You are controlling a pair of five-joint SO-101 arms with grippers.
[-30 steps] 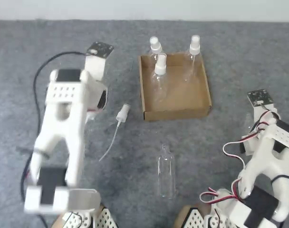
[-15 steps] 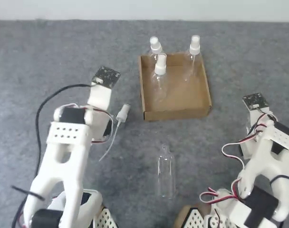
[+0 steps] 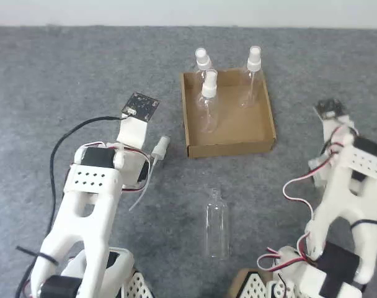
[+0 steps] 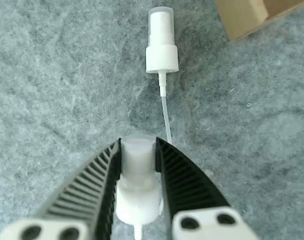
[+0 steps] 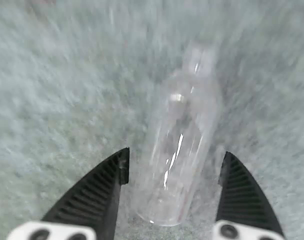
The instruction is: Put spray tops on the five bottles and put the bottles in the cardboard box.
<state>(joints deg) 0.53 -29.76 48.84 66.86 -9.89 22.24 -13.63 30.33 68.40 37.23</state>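
One light, slippery bottle [image 5: 184, 145] likely wants the spread right claw [image 5: 175, 156] mid-body; the left claw [image 4: 138, 142] pinches a spray top [image 4: 137, 175].

The table [image 3: 64, 62] has a gray, fuzzy top. A cardboard box [image 3: 229, 148] sits on it. A clear bottle [image 3: 216, 223] with no top and a loose spray top [image 3: 159, 148] lie near the box.

Open carpet [image 3: 269, 186] rings the lying bottle [image 3: 216, 223] — nearest obstacle (a loose spray top [image 3: 159, 148]) lies well apart.
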